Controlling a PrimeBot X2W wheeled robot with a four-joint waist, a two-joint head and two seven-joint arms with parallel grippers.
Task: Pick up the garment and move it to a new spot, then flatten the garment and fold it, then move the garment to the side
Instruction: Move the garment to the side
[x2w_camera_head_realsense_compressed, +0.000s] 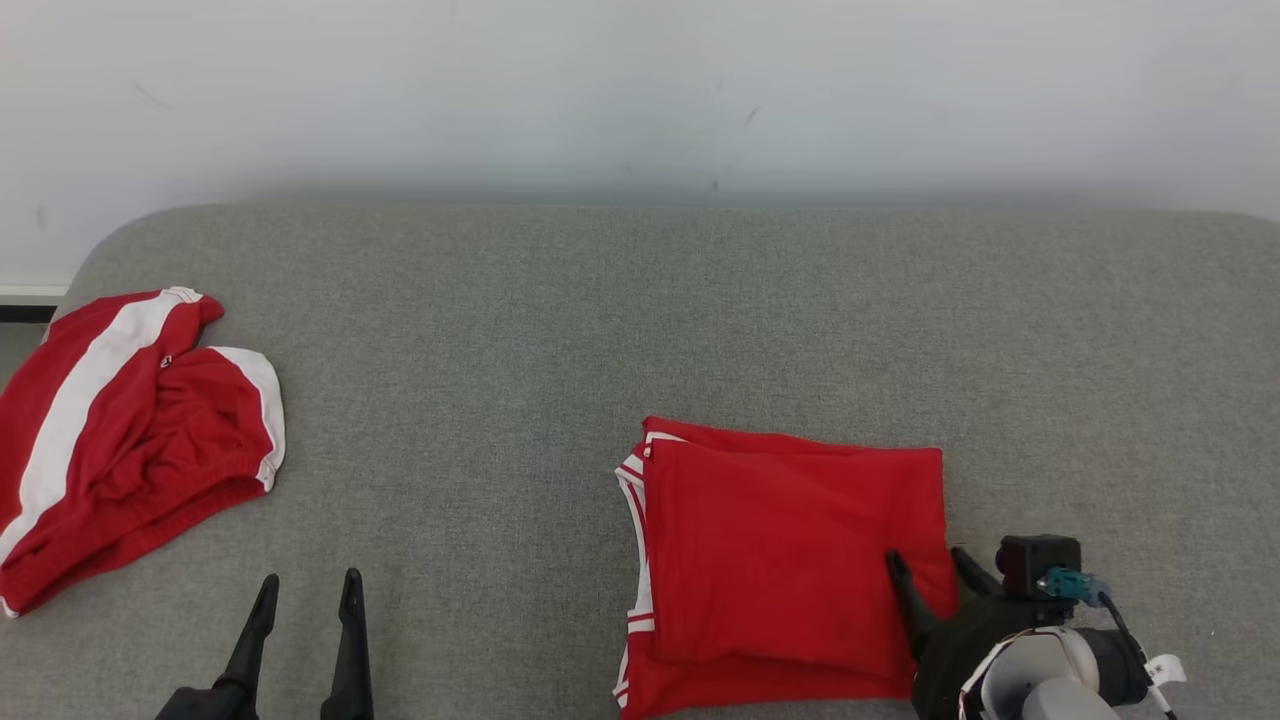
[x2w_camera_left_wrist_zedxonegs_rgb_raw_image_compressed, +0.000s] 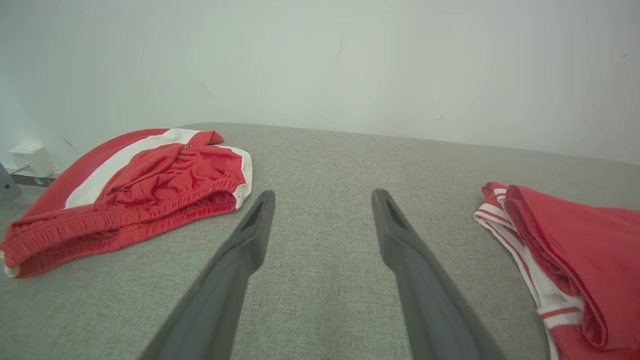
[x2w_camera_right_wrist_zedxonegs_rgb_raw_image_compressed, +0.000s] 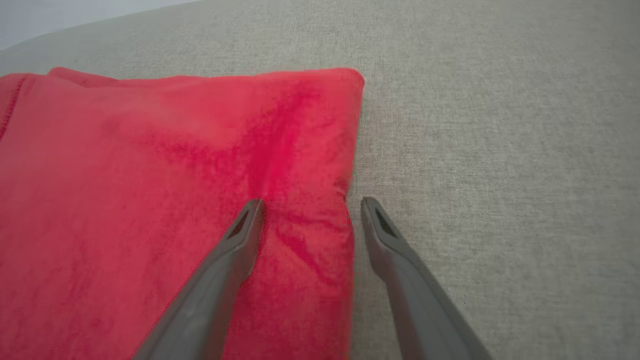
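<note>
Right tool (x2w_camera_head_realsense_compressed: 925, 556) open and empty astride the right edge of the folded red garment (x2w_camera_head_realsense_compressed: 780, 540).

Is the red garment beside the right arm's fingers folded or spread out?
Folded. The red garment lies as a compact rectangle on the grey surface, with stacked layers and striped trim showing under its left edge.

A grey fabric-covered surface (x2w_camera_head_realsense_compressed: 560, 330) carried two things: a folded red garment (x2w_camera_head_realsense_compressed: 790, 560) lay at its near right, and a crumpled red-and-white garment (x2w_camera_head_realsense_compressed: 130, 430) lay well apart at its left edge
</note>
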